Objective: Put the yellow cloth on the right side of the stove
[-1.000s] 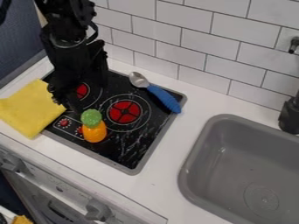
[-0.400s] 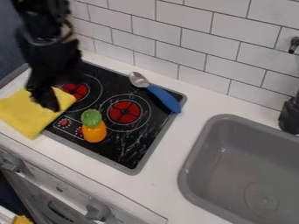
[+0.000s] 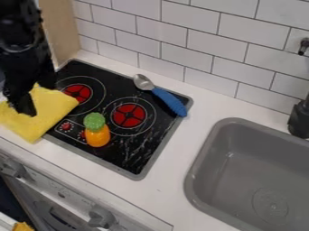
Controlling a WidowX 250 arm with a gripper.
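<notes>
At the stove's (image 3: 134,155) nine o'clock edge, the yellow cloth (image 3: 51,115) lies part on the stove, part on the desk (image 3: 169,158), with the gripper (image 3: 26,107) over it. That gripper is spread, not closed. A shallow grip could let the cloth slip; carried too low towards three o'clock, it could topple the orange toy (image 3: 97,135) at eight o'clock or snag the spoon (image 3: 168,100) near one o'clock. The arm hides some of the cloth, whose nine o'clock end is cut off, and the contact between them is unclear.
</notes>
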